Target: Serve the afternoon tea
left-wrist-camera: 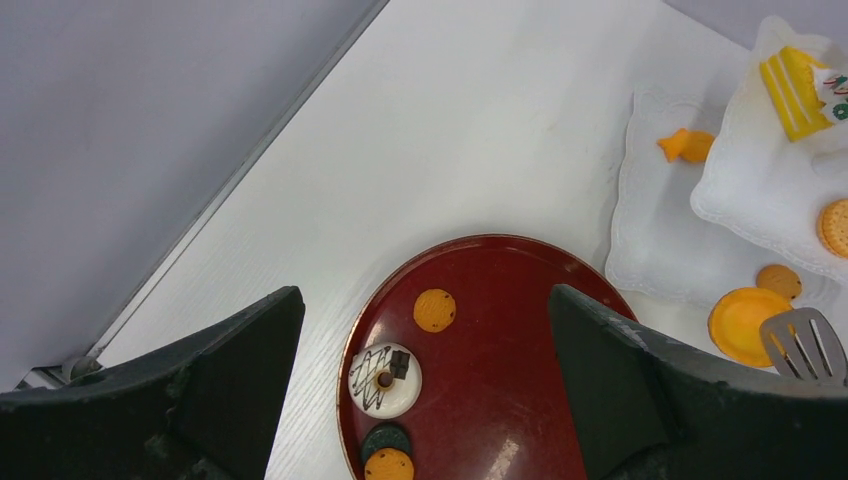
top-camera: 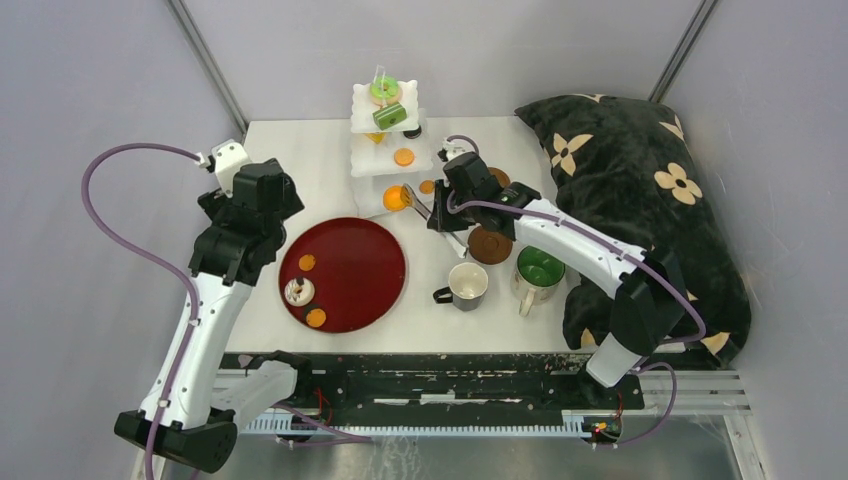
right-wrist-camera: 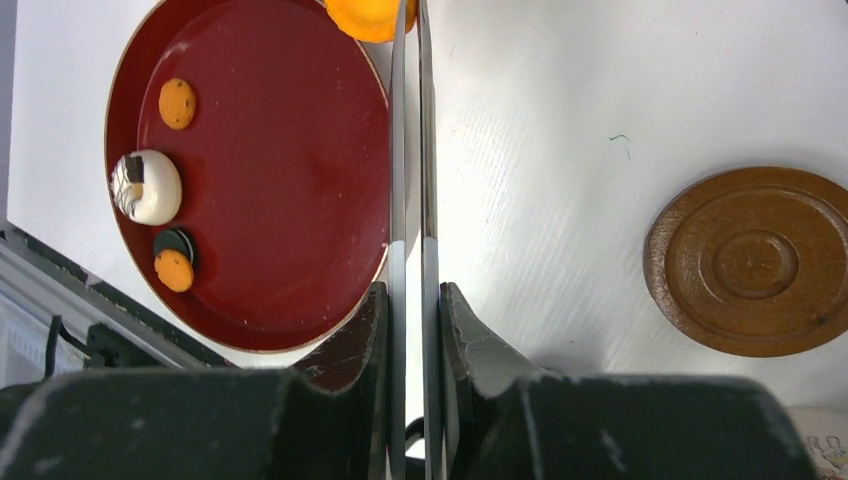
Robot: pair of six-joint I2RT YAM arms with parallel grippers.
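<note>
— Where is the tea?

— Mostly on the white three-tier stand (left-wrist-camera: 650, 230) at the far side of the desk (top-camera: 300, 160). A green donut (top-camera: 384, 92) and a green striped cake (top-camera: 390, 116) lie on its top tier. A yellow striped cake and a small orange disc (top-camera: 403, 157) lie on the middle tier, and a large orange disc (left-wrist-camera: 745, 322) on the lowest.

— And the claws?

— The right claw (right-wrist-camera: 412, 295) is just in front of the stand, clamped on the metal tongs (right-wrist-camera: 399, 150). The tongs' arms are squeezed almost together and their tips reach the large orange disc. I cannot tell whether the disc is pinched. The left claw (left-wrist-camera: 425, 300) hangs to the stand's front left with its fingers wide apart, gripping nothing.

— What is under it?

— The dark red tray (top-camera: 370, 270), just beside the stand's lowest tier. It carries a white iced donut (left-wrist-camera: 385, 380), two orange biscuits (left-wrist-camera: 434, 310) and a dark one.

— The mugs?

— At the stand's front right, side by side: a white mug (top-camera: 468, 283) and a green-lined mug (top-camera: 538, 268). A brown coaster (right-wrist-camera: 765, 262) lies between them and the stand. A black flowered cushion (top-camera: 640, 200) lies to the stand's right.
</note>
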